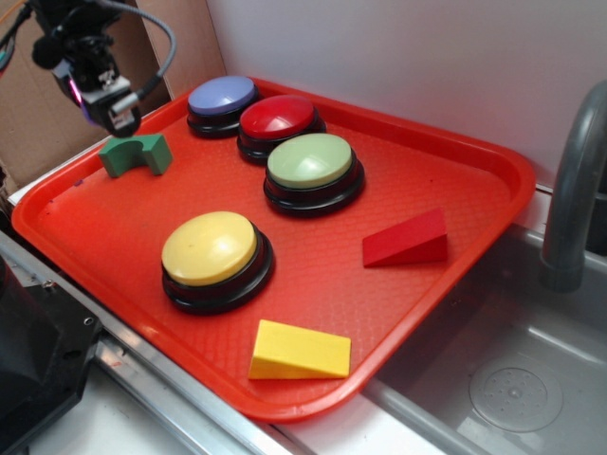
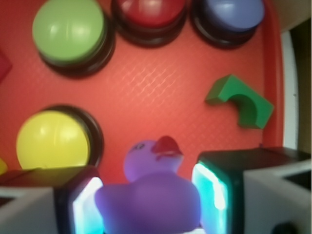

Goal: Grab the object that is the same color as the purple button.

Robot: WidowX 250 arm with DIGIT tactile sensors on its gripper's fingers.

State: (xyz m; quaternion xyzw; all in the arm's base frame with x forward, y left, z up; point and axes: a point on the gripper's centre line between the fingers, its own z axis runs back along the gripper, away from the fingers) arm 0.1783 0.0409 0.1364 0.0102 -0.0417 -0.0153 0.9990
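Observation:
The object is a small purple toy duck (image 2: 148, 195) with a red beak. In the wrist view it sits between my lit pads (image 2: 87, 207), which press its body from both sides. My gripper (image 2: 148, 207) is shut on it. In the exterior view my gripper (image 1: 109, 106) hangs above the tray's far left corner, over the green arch block (image 1: 137, 154), and only a purple glint shows there. The purple button (image 1: 223, 95) stands at the tray's back, apart from my gripper; the wrist view has the purple button (image 2: 234, 12) at its top right.
On the red tray (image 1: 455, 180) stand a red button (image 1: 278, 117), a green button (image 1: 310, 159) and a yellow button (image 1: 210, 246). A red wedge (image 1: 408, 240) and a yellow wedge (image 1: 299, 353) lie nearer the front. A grey sink (image 1: 512, 379) and faucet (image 1: 574, 190) are at the right.

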